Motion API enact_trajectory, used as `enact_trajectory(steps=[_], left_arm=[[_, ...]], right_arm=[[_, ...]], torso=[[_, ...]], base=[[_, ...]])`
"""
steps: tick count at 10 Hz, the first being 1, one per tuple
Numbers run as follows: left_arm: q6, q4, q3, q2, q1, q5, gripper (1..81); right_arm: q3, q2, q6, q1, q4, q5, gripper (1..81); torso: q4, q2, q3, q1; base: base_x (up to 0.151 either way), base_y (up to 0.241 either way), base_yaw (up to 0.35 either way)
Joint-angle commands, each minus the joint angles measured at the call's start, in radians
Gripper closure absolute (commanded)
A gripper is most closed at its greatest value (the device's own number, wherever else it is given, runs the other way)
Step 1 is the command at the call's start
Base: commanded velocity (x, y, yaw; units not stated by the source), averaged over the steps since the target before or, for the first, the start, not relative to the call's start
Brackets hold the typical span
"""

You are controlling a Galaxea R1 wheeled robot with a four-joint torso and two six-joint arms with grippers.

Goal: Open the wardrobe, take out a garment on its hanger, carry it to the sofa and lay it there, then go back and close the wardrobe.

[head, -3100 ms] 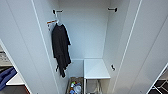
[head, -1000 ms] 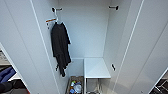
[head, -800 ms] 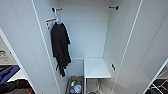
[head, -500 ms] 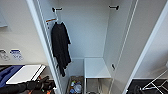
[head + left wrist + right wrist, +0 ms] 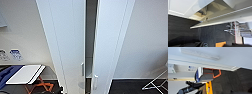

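The wardrobe (image 5: 65, 45) stands straight ahead, tall and white. Its two doors are almost together, with only a narrow dark gap (image 5: 89, 37) between them. The left door's small white handle (image 5: 82, 69) and the right door's handle (image 5: 95, 81) sit low on either side of the gap. Whatever hangs inside is hidden behind the doors. In the left wrist view a door's lower edge (image 5: 218, 21) runs above the dark carpet, and past it a slice of the white interior with a woven item (image 5: 199, 14) is visible.
A white-topped folding table on orange legs (image 5: 25, 73) stands left of the wardrobe, also seen as the table (image 5: 205, 73) in the right wrist view. A white drying rack (image 5: 157, 82) stands at the right. The floor is dark carpet (image 5: 130, 87).
Earlier the wardrobe stood wide open with a dark garment hanging inside; now both doors are swung nearly shut. The camera has hardly moved; the doors swinging in have brought more of the table and rack into sight.
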Motion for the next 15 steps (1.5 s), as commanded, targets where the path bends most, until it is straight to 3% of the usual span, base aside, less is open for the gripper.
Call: enact_trajectory(steps=[1, 2, 3, 5, 8, 10, 15], left_arm=[[0.181, 0.029, 0.045, 0.025, 0.171, -0.048, 1.0], [0.258, 0.029, -0.005, 0.028, 0.274, -0.117, 1.0], [0.307, 0.031, -0.067, 0.043, 0.357, -0.168, 1.0], [0.383, 0.031, -0.171, 0.098, 0.457, -0.2, 1.0], [0.437, 0.031, -0.31, 0.179, 0.564, -0.241, 1.0], [0.467, 0.032, -0.425, 0.261, 0.633, -0.269, 1.0], [0.488, 0.031, -0.67, 0.444, 0.741, -0.358, 1.0]], right_arm=[[-0.296, 0.277, 0.0, 0.102, -0.007, 0.04, 1.0], [-0.376, 0.303, -0.006, 0.064, -0.017, 0.005, 1.0], [-0.436, 0.312, -0.006, 0.01, -0.07, -0.026, 1.0], [-0.502, 0.296, -0.009, -0.109, -0.135, -0.026, 1.0], [-0.619, 0.321, -0.009, -0.306, -0.288, -0.022, 1.0], [-0.738, 0.368, -0.011, -0.416, -0.355, -0.022, 1.0], [-1.206, 0.592, -0.011, -0.631, -0.579, -0.008, 1.0]], torso=[[0.0, 0.0, 0.0, 0.0], [0.0, 0.0, 0.0, 0.0], [0.0, 0.0, 0.0, 0.0], [0.0, 0.0, 0.0, 0.0], [0.0, 0.0, 0.0, 0.0], [0.0, 0.0, 0.0, 0.0], [0.0, -0.001, 0.002, -0.002]], base=[[0.0, 0.0, 0.0], [0.0, 0.0, 0.0], [0.0, 0.0, 0.0], [0.0, 0.0, 0.0], [0.0, 0.0, 0.0], [0.0, 0.0, 0.0], [0.0, 0.0, 0.0]])
